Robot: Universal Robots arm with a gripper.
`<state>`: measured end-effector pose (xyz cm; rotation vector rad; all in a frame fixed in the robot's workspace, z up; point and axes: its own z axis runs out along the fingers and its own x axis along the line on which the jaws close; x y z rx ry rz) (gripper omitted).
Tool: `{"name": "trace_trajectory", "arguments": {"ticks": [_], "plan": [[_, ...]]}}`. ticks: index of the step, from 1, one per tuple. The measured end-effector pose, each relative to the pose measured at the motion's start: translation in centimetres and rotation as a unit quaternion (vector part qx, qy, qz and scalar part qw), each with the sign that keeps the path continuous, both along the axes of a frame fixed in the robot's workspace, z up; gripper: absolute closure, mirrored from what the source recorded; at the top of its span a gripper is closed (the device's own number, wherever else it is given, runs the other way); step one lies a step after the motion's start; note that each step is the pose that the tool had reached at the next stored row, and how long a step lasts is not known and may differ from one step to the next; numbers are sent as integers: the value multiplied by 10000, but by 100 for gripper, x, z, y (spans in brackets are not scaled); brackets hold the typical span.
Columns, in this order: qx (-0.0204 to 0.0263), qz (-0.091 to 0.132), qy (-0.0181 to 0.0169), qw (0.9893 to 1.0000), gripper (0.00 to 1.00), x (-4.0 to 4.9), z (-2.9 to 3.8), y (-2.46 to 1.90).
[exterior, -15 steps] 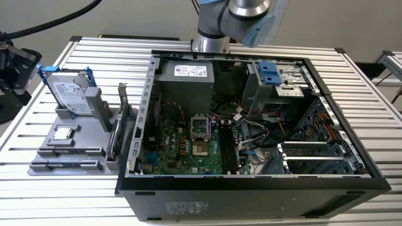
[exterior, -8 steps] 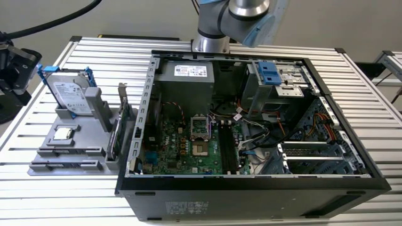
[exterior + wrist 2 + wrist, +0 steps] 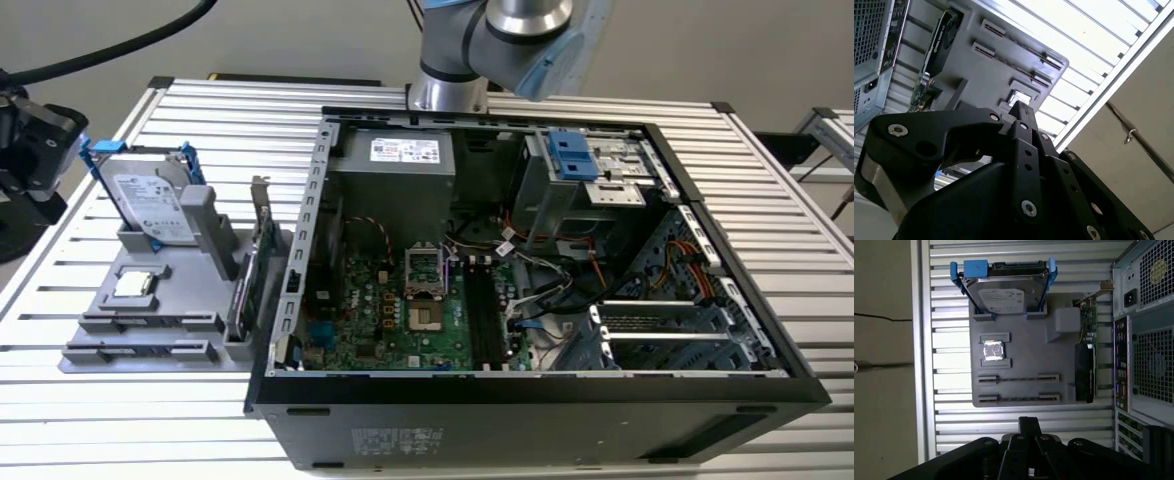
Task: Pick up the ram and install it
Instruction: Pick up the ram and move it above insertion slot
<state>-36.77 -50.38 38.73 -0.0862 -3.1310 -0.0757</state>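
tray (image 3: 180,297) lies to the exterior view's left of the case (image 3: 534,396).

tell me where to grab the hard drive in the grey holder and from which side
Take the hard drive by its free top edge, pinching across its broad faces between the blue rails. Come from above along its lean: it stands tilted on edge, its lower edge seated in the grey holder and the rails covering both sides, so the top seems the only open hold.
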Motion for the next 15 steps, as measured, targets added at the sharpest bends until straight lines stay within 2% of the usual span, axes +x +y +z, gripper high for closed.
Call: {"name": "trace_trajectory", "arguments": {"ticks": [10, 15], "plan": [[0, -213, 0, 9998, 100, -1, -2, 1], [0, -369, 0, 9993, 100, 0, -14, 0]]}}
